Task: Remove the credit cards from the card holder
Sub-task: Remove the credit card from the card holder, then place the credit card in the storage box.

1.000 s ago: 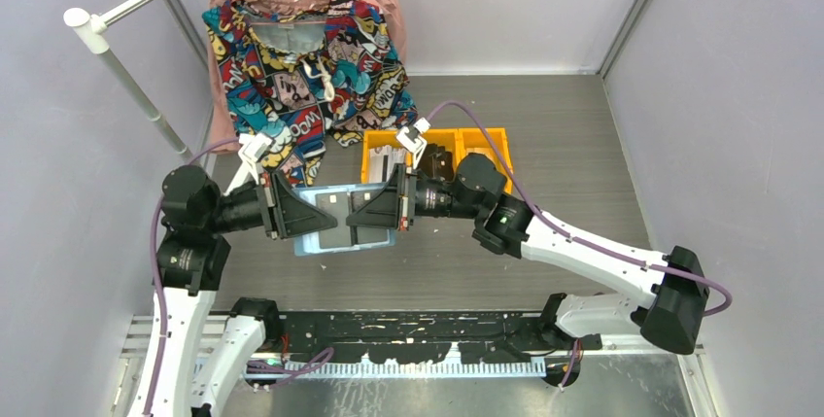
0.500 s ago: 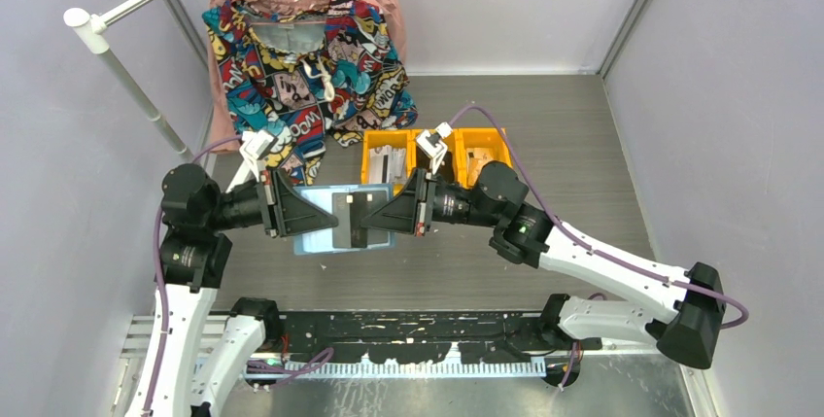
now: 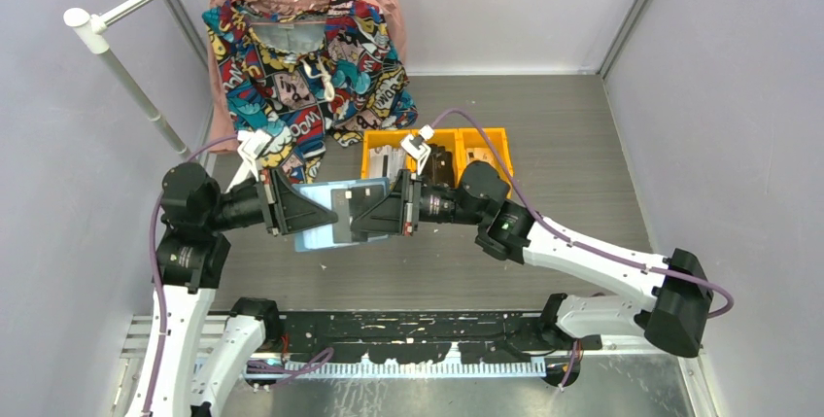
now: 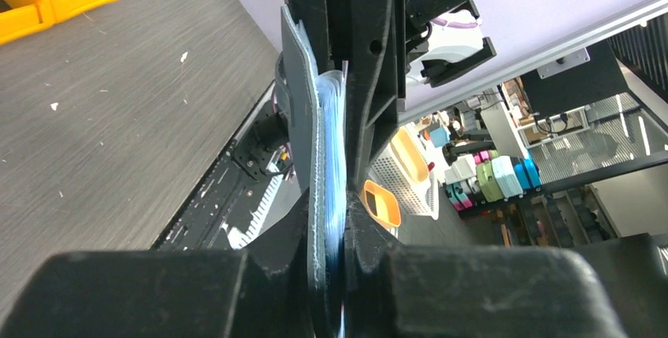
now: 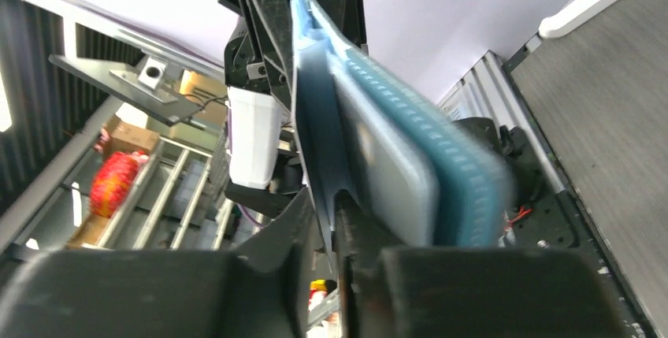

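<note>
The teal-blue card holder [image 3: 316,205] hangs open above the table, and my left gripper [image 3: 294,213] is shut on its left edge. In the left wrist view the holder [image 4: 311,117] stands edge-on, pinched between the fingers of the left gripper [image 4: 335,235]. My right gripper [image 3: 358,218] faces it from the right. In the right wrist view its jaws [image 5: 331,220] stand slightly apart around a thin dark sheet [image 5: 315,141] of the holder, with a gap on the left side. A pale credit card [image 5: 390,172] sits in a sleeve beside the teal cover [image 5: 469,180].
Three orange bins [image 3: 389,155] [image 3: 486,145] stand on the grey table behind the right gripper. A comic-print shirt [image 3: 311,67] hangs from a hanger at the back left. A white rack pole [image 3: 126,77] slants along the left wall.
My right gripper drew back to the right, then came left against the holder again, and its jaws have parted a little. The left gripper kept its hold; the holder tilted slightly.
</note>
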